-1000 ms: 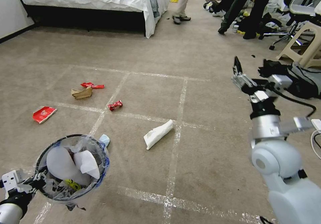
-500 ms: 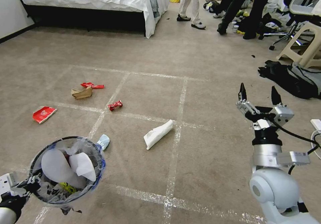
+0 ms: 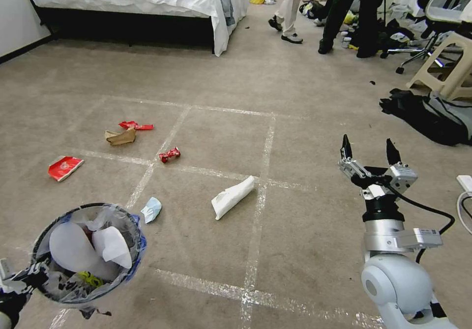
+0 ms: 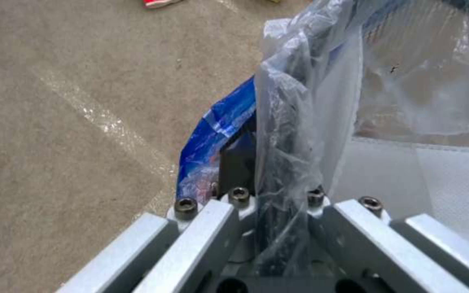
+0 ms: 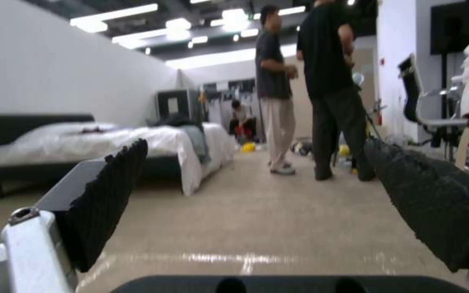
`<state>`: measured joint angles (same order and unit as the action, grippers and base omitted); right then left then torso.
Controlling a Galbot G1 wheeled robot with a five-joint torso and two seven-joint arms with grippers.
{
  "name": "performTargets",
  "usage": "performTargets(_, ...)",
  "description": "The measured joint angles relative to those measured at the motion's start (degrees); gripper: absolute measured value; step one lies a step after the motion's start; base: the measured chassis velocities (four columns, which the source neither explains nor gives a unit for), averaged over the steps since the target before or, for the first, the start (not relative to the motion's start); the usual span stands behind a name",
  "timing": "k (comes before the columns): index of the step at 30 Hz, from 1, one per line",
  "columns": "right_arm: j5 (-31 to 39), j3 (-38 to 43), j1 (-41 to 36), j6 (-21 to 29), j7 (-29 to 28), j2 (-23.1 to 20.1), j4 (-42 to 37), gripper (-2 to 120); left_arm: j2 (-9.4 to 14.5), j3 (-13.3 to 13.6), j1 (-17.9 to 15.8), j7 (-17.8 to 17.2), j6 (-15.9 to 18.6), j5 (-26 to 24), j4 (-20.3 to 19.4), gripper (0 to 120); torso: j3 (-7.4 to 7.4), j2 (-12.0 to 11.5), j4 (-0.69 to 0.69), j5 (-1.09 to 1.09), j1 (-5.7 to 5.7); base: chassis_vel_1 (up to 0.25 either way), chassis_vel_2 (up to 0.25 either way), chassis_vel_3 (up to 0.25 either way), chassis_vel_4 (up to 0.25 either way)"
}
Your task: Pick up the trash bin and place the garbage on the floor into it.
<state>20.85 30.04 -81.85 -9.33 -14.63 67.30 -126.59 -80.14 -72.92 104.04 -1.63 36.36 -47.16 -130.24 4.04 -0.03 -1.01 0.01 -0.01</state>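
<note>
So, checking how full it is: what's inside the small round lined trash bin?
Inside the small round lined trash bin: white flat pieces and something yellow-green. Anything beneath is covered.

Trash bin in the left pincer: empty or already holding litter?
Holding litter: the trash bin has white pieces and something yellow-green inside its liner, gripped at the rim by the left pincer.

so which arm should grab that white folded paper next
Right. The right claw is open and free, near the white paper; the left claw is shut on the bin.
</note>
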Motion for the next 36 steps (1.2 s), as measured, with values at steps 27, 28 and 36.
performTargets(27,-0.59,-3.82,1.73,1.19,-0.32,-0.23,2.04,100,1.17,-1.58,-1.29,-0.04,0.01,-1.18,2.26,1,0.0,0.0,0.0,0.0,0.01,-0.06,0.068,0.064,-0.069)
performTargets(28,-0.62,-3.96,1.82,1.14,-0.32,-0.19,2.2,100,1.24,-1.56,-1.34,-0.04,0.01,-1.19,2.37,1,0.01,0.0,0.01,-0.01,0.01,-0.155,0.169,0.142,-0.154)
performTargets(36,-0.99,-4.54,2.53,0.67,-0.35,0.17,2.93,100,1.66,-1.72,-1.44,-0.06,0.02,-1.44,2.82,1,0.01,0.0,0.0,0.0,0.01,-0.104,0.077,0.094,-0.084)
